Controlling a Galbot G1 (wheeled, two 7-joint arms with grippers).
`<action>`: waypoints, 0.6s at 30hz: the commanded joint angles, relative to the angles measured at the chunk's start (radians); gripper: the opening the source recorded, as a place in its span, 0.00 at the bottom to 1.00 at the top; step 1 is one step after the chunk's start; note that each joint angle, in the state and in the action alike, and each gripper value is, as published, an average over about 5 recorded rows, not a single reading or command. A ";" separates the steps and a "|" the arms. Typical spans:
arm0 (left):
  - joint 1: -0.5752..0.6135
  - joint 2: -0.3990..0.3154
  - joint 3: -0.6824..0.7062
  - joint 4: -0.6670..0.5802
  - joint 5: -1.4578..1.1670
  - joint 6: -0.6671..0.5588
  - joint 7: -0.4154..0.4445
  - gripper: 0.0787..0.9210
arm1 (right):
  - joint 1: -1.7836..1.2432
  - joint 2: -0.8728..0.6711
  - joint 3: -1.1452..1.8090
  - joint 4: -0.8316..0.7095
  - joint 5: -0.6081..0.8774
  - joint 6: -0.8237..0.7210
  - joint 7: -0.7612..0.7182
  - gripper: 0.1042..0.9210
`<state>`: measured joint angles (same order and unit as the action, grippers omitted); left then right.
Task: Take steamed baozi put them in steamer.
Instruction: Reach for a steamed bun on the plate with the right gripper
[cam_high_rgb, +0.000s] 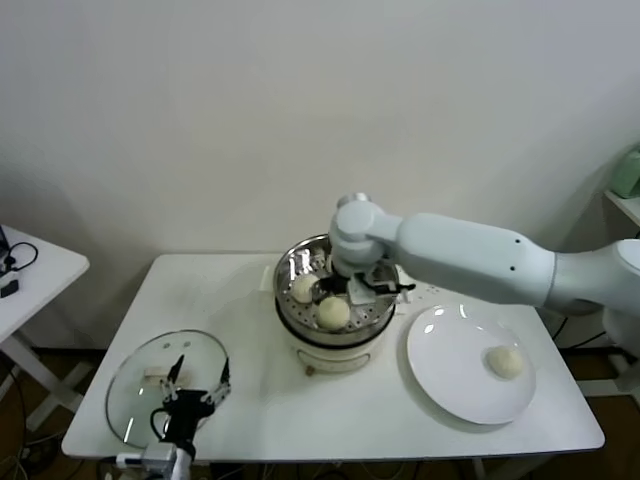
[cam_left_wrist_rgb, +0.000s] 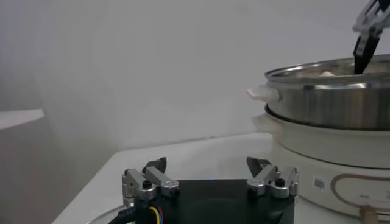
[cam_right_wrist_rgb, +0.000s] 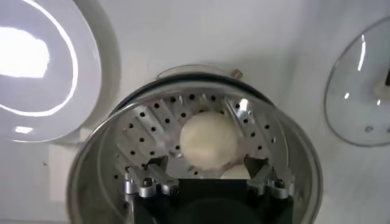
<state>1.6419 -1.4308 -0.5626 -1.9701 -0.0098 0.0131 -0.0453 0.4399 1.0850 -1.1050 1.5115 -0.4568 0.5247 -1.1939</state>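
Observation:
The steel steamer (cam_high_rgb: 292, 266) stands on its white cooker base mid-table. Two steamed baozi lie on its perforated floor, one (cam_high_rgb: 304, 288) farther back and one (cam_high_rgb: 333, 313) nearer the front. Another baozi (cam_high_rgb: 505, 361) rests on the white plate (cam_high_rgb: 450, 385) to the right. My right gripper (cam_high_rgb: 360, 292) hangs inside the steamer rim. In the right wrist view this gripper (cam_right_wrist_rgb: 206, 165) is open, holding nothing, with a baozi (cam_right_wrist_rgb: 208, 141) lying free just beyond its fingertips. A second bun (cam_right_wrist_rgb: 234, 173) peeks out beside it. My left gripper (cam_high_rgb: 195, 385) is parked open above the glass lid.
The round glass lid (cam_high_rgb: 135, 385) lies at the table's front left, under the left gripper (cam_left_wrist_rgb: 207, 164). From there the steamer wall (cam_left_wrist_rgb: 329, 103) and cooker base rise close by. A small side table (cam_high_rgb: 30, 270) stands at the far left and a shelf (cam_high_rgb: 625, 200) at the right.

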 joint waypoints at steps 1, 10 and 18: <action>0.000 0.003 -0.001 -0.006 -0.006 0.000 -0.002 0.88 | 0.213 -0.137 -0.066 -0.046 0.342 -0.208 0.009 0.88; -0.007 0.017 0.000 -0.033 -0.032 0.001 -0.004 0.88 | 0.326 -0.395 -0.305 -0.183 0.840 -0.542 0.084 0.88; -0.012 0.017 0.011 -0.036 -0.020 0.009 -0.002 0.88 | 0.156 -0.600 -0.279 -0.184 0.743 -0.590 0.092 0.88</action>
<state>1.6319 -1.4143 -0.5553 -2.0007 -0.0293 0.0172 -0.0472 0.6544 0.7342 -1.3271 1.3742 0.1464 0.1005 -1.1279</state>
